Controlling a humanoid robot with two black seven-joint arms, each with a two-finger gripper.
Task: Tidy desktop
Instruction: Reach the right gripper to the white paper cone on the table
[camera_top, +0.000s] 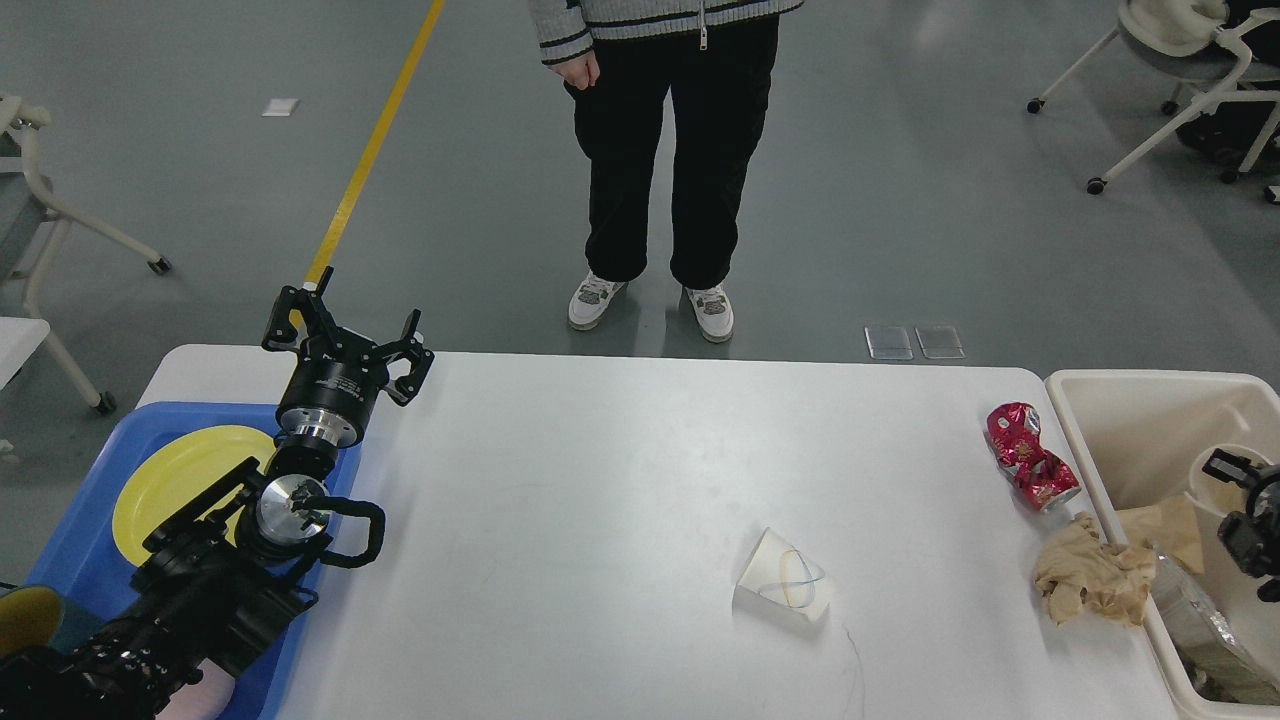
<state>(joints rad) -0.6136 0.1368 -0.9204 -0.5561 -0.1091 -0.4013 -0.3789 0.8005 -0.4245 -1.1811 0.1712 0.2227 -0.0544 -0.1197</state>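
Observation:
The white desktop (600, 470) carries a flattened white paper cup (786, 585) at centre right, a crushed red can (1030, 455) and a crumpled brown paper (1090, 580) near its right edge. My right gripper (1238, 492) is at the right edge of the view, inside the cream bin (1120, 420). It is open and has let go of a white paper cup (1212, 500), low in the bin. My left gripper (350, 335) is open and empty, raised over the far left corner of the desktop.
A blue tray (80, 540) with a yellow plate (180, 475) lies at the left under my left arm. The bin holds brown paper and a plastic bag. A person (660, 150) stands just beyond the far edge. Chairs stand at both sides.

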